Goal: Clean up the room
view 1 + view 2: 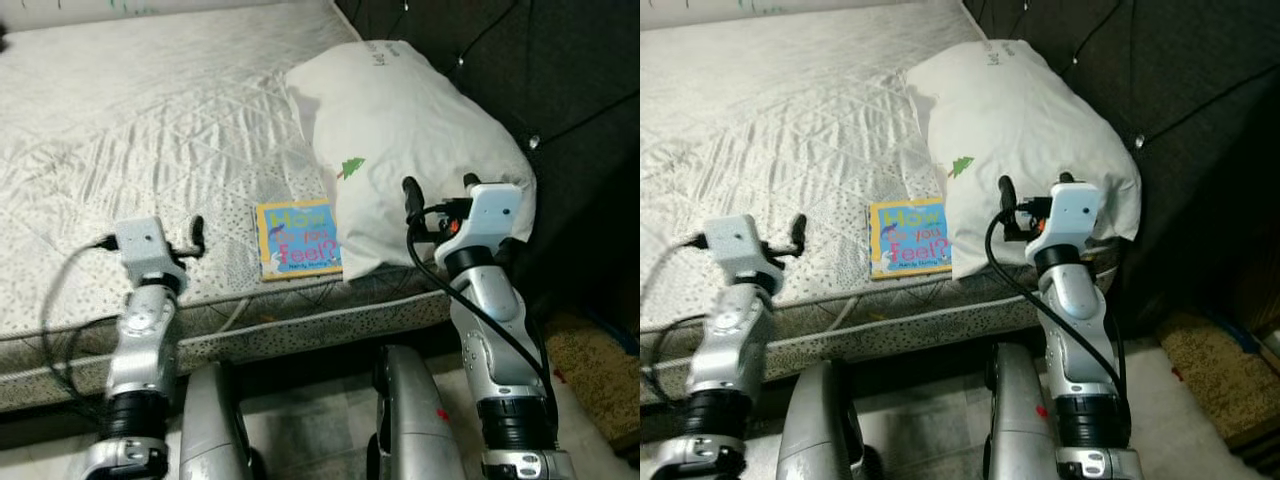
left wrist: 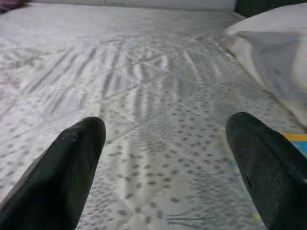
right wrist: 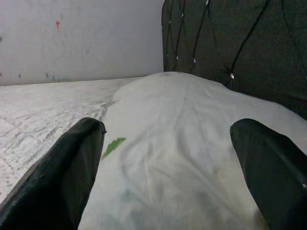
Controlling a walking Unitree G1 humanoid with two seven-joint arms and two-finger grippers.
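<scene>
Nearest: left gripper over the mattress edge, black fingers spread wide, holding nothing. Right gripper equally wide apart and empty, at the near end of the white fabric pillow with a green leaf mark.

Thin square picture book, yellow border, blue cover, lies flat on the quilted white mattress, tucked against the pillow's near corner; title reads "How do you feel?".

Right wrist view adds the dark tufted headboard and a paint-flecked wall behind.

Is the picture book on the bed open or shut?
Shut: the book lies flat, front cover up, on the mattress beside the pillow.
</scene>
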